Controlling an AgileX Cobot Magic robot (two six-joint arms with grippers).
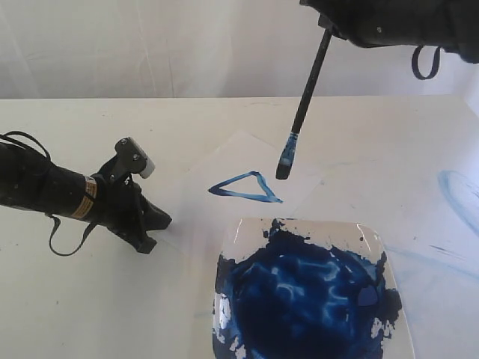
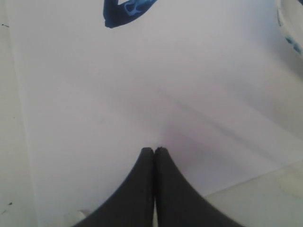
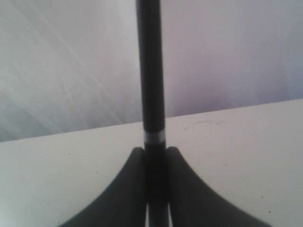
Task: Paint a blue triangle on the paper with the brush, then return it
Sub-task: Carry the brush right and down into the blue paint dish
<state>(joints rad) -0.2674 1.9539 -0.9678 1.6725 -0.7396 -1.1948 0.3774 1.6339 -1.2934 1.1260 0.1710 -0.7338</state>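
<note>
The white paper [image 1: 224,168] lies on the table's middle with a small blue triangle [image 1: 247,188] painted on it. My right gripper [image 1: 329,26], at the top right, is shut on the black handle of the brush [image 1: 305,101]. The brush hangs tilted, its blue-stained tip just above the paper, right of the triangle. In the right wrist view the handle of the brush [image 3: 150,71] stands between my right gripper's [image 3: 155,150] fingers. My left gripper [image 1: 150,235] is shut and empty, its tips resting on the paper's left corner [image 2: 118,104]; a corner of the blue triangle [image 2: 125,12] shows there.
A white square dish [image 1: 374,243] smeared with dark blue paint sits at the front, just below the paper. Pale blue smears [image 1: 458,191] mark the table at the right. A white backdrop rises behind the table.
</note>
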